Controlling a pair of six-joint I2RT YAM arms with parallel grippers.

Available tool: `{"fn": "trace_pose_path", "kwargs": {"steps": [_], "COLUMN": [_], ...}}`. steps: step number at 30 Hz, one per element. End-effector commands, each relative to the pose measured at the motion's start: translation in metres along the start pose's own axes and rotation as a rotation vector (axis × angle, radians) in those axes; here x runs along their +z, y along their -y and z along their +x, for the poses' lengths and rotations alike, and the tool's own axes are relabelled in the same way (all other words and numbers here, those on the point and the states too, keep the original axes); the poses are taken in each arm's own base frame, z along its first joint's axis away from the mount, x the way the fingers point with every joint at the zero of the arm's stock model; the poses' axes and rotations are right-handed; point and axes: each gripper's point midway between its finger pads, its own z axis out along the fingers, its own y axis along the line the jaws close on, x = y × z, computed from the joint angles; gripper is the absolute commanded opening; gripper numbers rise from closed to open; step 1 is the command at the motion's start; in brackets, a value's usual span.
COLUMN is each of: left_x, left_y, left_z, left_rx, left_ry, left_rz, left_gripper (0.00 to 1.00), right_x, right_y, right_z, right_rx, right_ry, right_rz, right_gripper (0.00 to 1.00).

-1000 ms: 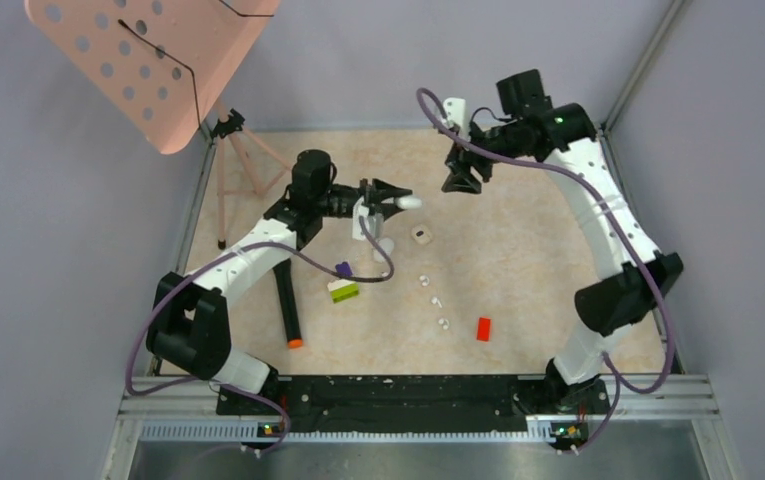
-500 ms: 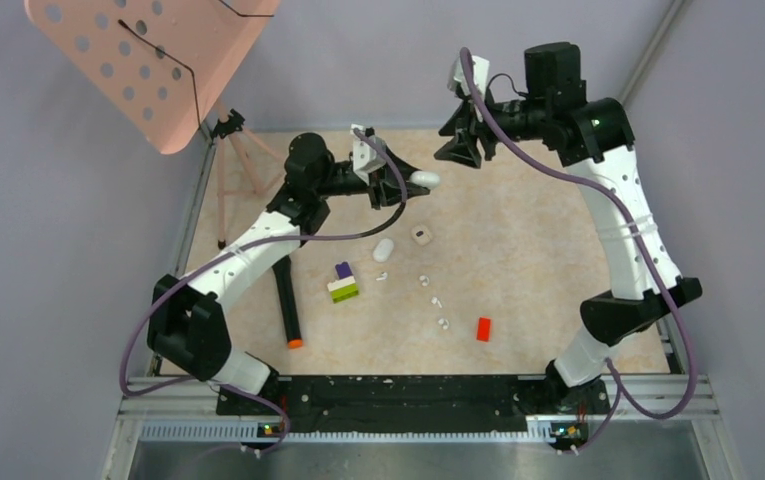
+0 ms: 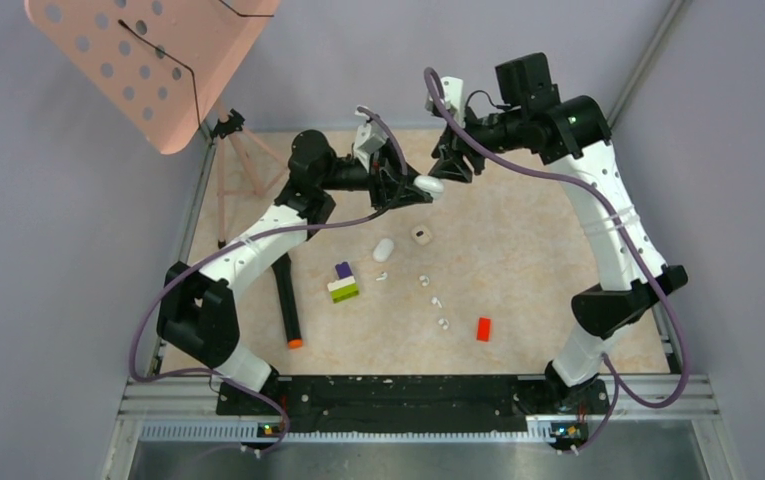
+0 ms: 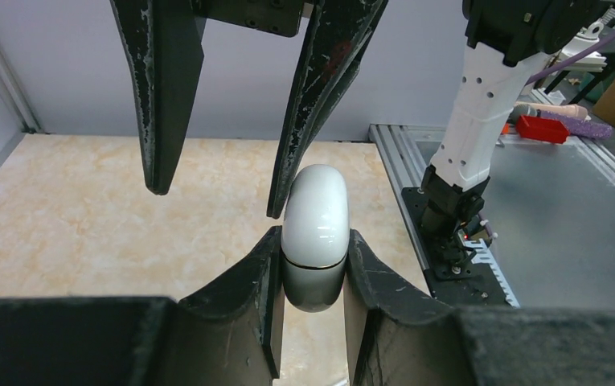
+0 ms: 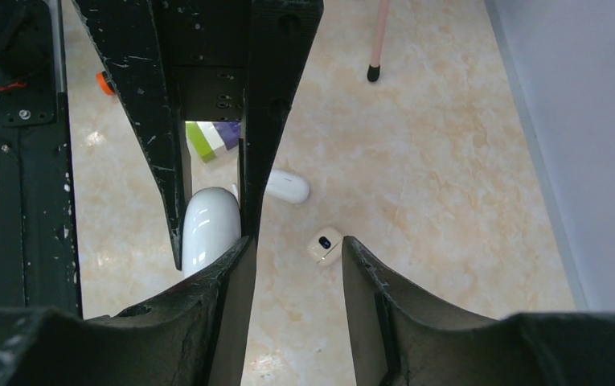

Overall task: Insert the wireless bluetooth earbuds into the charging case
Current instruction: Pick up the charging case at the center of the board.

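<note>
White earbuds (image 3: 436, 300): tiny bits lying loose on the table (image 3: 538, 260), strung out between the block stack (image 3: 343, 283) and the red brick (image 3: 483, 328)
Spare case (image 3: 384, 249): white pebble, flat on the table near them
Raised case (image 4: 314, 229): another white pebble, up in the air
Left gripper (image 4: 313, 241): clamped on that raised one
Right gripper (image 5: 296, 245): jaws apart, nothing between them, one finger just beside it

We see two arms reaching in, their grippers almost tip to tip.
The left arm (image 3: 258, 238) stretches forward and rightward, the left gripper (image 3: 416, 187) clamped on a case (image 4: 313, 215). The right arm (image 3: 610, 205) arches up and bends leftward; the right gripper (image 3: 448, 166) faces the left one, jaws parted.
</note>
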Motion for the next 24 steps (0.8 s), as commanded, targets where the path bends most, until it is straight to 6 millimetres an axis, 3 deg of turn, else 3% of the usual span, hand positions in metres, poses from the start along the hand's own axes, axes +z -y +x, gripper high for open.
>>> {"fn": "trace_pose_path", "kwargs": {"steps": [1,7,9,14,19,24], "left_x": [-0.002,-0.004,-0.005,-0.006,-0.005,-0.004], "left_y": [-0.013,-0.013,-0.013,-0.014,-0.01,-0.004], "left_z": [-0.031,-0.018,-0.017,-0.019,-0.023,-0.019], "left_rx": [0.076,0.078,0.081,0.089,0.112,0.156], "left_ry": [0.086,0.074,0.076,0.082,0.083,0.059], "left_rz": [-0.084,-0.088,-0.096,-0.111,-0.09,-0.042], "left_gripper": [0.0,0.0,0.0,0.0,0.0,0.0], "right_x": [-0.01,-0.025,-0.026,-0.016,-0.01,-0.008], "right_y": [-0.03,-0.016,-0.022,-0.044,-0.035,-0.023], "right_z": [-0.013,-0.041,-0.044,-0.024,-0.012,-0.015], "right_rx": [0.064,0.158,0.196,0.226,0.203,0.162], "right_ry": [0.005,0.125,0.149,0.1,0.064,0.074], "right_rz": [-0.06,-0.013,-0.059,-0.173,-0.125,-0.08], "right_gripper": [0.46,0.47,0.47,0.51,0.52,0.52]}}
